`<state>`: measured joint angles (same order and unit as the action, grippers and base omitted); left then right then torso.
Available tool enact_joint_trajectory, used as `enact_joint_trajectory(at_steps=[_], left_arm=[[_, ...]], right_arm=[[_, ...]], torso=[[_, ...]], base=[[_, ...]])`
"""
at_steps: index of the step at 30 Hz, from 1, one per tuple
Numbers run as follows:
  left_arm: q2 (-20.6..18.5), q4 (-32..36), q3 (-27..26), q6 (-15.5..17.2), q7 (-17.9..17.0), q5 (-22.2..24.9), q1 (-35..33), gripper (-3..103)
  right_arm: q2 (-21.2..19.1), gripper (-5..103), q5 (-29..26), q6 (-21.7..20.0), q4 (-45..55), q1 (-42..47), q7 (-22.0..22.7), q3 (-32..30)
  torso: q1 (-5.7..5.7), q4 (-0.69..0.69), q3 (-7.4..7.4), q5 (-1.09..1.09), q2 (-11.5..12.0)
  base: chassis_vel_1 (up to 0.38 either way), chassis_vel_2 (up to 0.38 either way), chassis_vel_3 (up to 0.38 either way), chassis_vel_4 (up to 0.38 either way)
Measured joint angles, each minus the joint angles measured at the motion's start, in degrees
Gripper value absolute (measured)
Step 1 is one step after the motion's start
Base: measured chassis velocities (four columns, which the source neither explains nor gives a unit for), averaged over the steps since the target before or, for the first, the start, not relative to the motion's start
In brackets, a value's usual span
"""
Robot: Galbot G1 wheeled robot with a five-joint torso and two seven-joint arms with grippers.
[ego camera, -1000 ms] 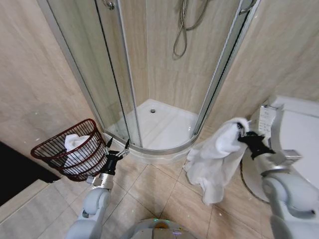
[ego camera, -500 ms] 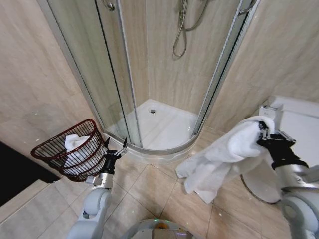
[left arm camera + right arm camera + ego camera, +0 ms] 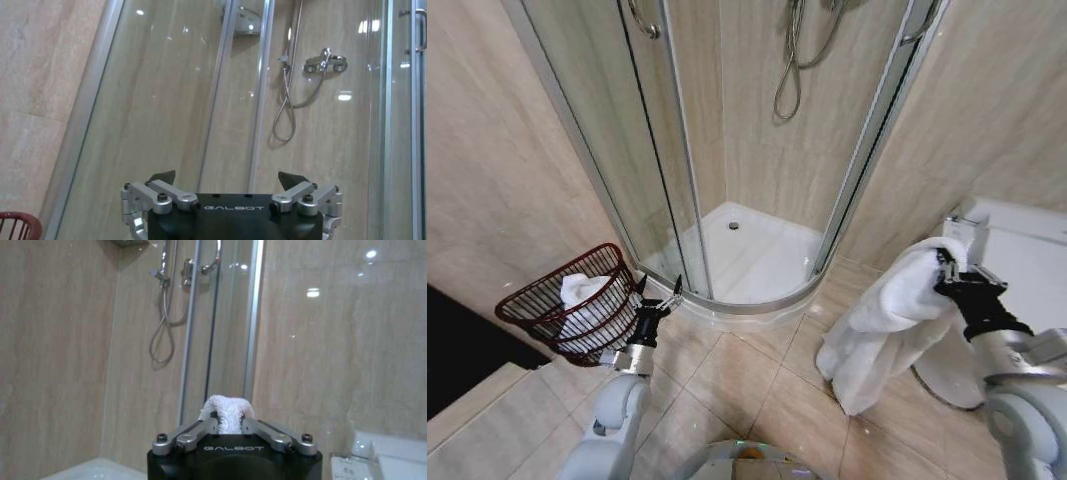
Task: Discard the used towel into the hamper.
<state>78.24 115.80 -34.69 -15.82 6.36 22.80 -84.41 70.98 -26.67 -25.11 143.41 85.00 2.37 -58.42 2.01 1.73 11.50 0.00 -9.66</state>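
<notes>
your right gripper is clamped on a white towel, which hangs from it above the floor tiles, in front of the toilet; in the right wrist view a fold of towel shows pinched between the closed fingers. your left gripper sits low on the left with its fingers spread wide and nothing between them, just beside the hamper. the hamper stands against the left wall, next to the shower door, with white cloth inside it.
</notes>
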Motion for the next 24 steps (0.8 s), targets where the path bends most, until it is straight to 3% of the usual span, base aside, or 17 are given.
enact_joint_trajectory(at_steps=[24], left_arm=[[-0.13, -0.09, -0.06, 0.94, -0.59, -0.56, 0.82, 100]], right_arm=[[0.90, 3, 5.34, 1.49, -0.16, -1.06, -0.73, 4.48]], torso=[[1.50, 0.00, 4.35, 0.00, -5.85]], base=[[0.000, 0.000, 0.000, 0.000]])
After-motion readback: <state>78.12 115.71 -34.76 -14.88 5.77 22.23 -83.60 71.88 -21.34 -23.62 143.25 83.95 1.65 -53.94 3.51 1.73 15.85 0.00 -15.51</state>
